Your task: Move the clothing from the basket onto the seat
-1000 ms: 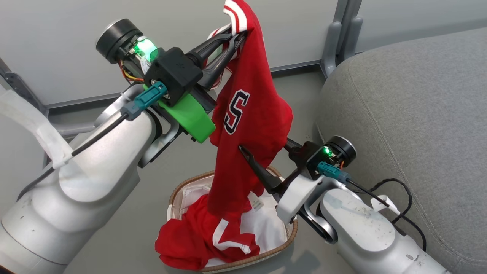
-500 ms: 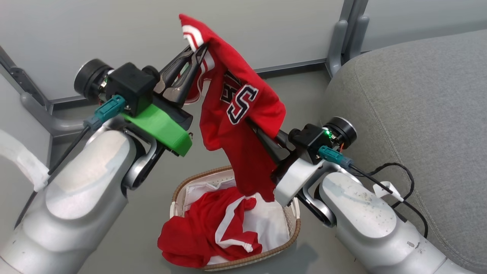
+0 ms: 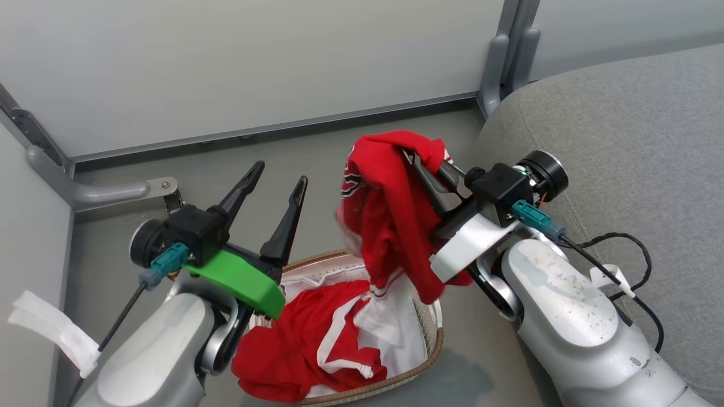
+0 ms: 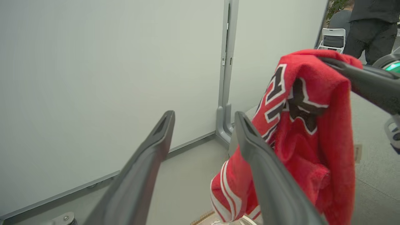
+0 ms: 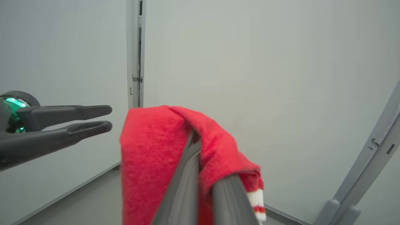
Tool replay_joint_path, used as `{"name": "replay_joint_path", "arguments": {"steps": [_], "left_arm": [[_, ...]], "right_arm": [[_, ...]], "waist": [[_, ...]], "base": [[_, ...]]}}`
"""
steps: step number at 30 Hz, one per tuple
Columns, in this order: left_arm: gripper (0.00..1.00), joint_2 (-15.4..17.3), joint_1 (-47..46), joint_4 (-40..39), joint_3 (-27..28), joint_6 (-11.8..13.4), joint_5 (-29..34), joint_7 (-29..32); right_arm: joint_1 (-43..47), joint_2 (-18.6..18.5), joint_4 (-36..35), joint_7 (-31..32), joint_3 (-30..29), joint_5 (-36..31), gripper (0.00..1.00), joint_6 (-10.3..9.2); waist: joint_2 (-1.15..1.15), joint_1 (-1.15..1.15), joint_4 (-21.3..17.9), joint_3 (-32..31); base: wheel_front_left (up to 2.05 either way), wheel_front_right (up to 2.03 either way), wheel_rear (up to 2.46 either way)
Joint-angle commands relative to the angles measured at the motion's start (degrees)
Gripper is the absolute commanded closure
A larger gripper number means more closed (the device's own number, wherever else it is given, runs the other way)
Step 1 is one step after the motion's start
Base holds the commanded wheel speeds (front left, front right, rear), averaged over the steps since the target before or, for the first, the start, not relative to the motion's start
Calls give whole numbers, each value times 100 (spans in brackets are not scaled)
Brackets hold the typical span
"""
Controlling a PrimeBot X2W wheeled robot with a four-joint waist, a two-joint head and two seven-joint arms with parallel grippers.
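Note:
The red jersey point(image 3: 390, 220) hangs bunched from my right gripper point(image 3: 412, 157), which is shut on its fabric above the basket point(image 3: 396, 380) and beside the seat point(image 3: 622, 130). Its navy letters face the left wrist view, on the jersey point(image 4: 306, 131). In the right wrist view the jersey point(image 5: 150, 156) drapes over my shut right gripper point(image 5: 195, 136). My left gripper point(image 3: 280, 174) stands open and holds nothing, to the jersey's left; its fingers spread wide. Red shorts point(image 3: 300, 339) with white stripes lie in the basket, spilling over its near rim.
A white sheet lining point(image 3: 390, 322) shows inside the basket. Grey partition walls and a post point(image 3: 500, 51) stand behind. A black cable point(image 3: 616, 254) hangs from my right arm. A person point(image 4: 372, 22) and a white chair point(image 4: 332, 39) are far off.
My left gripper let go of the jersey, opened and dropped to the lower left. My right gripper shut on the jersey and carried it up and toward the seat.

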Motion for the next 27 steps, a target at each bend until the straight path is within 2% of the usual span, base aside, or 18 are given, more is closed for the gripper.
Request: {"name": "replay_joint_path", "arguments": {"steps": [1, 10, 16, 20, 27], "left_arm": [[0, -29, 164, 33, 34, 33, -37, -35], [0, -285, 710, 41, 129, -61, 221, -56], [0, -386, 875, 13, 211, -123, 395, -52], [0, -439, 926, -17, 260, -146, 546, -52], [0, -565, 1008, 4, 324, -202, 698, -46]], "right_arm": [[102, -39, -35, -12, -52, -54, 100, -4], [369, -113, -24, -12, -350, -168, 100, -4], [415, -105, -30, -12, -545, -271, 100, -4], [429, -127, -97, -12, -712, -347, 100, -4], [524, -218, -228, -12, -1004, -484, 100, -5]], "waist": [[0, 0, 2, 0], [0, 0, -12, -7], [0, 0, -188, 59], [0, 0, -452, 162], [0, 0, -1139, 393]], "base": [[0, 0, 0], [0, 0, 0], [0, 0, 0], [0, 0, 0], [0, 0, 0]]}}
